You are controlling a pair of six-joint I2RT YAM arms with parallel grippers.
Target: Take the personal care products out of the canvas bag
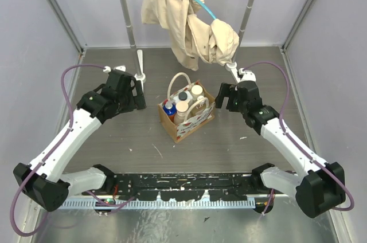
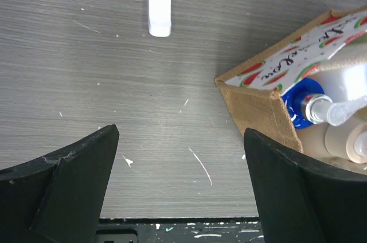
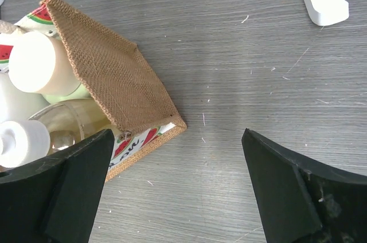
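One canvas bag (image 1: 195,121), dead centre of the top view, with two cream looped handles (image 1: 181,75). Inside: one clear-capped blue bottle (image 1: 169,108), one cream-lidded jar (image 1: 196,90), one peach pump bottle (image 2: 347,140), plus a few more pale tops packed too tight to count properly. Two arms, so two grippers: left gripper (image 1: 139,95), right gripper (image 1: 221,97). Along the top edge: one rack (image 1: 124,8), one blue hanger (image 1: 203,3), one beige garment (image 1: 183,25). Two white rack feet (image 1: 139,62), upper left and upper right of the bag.
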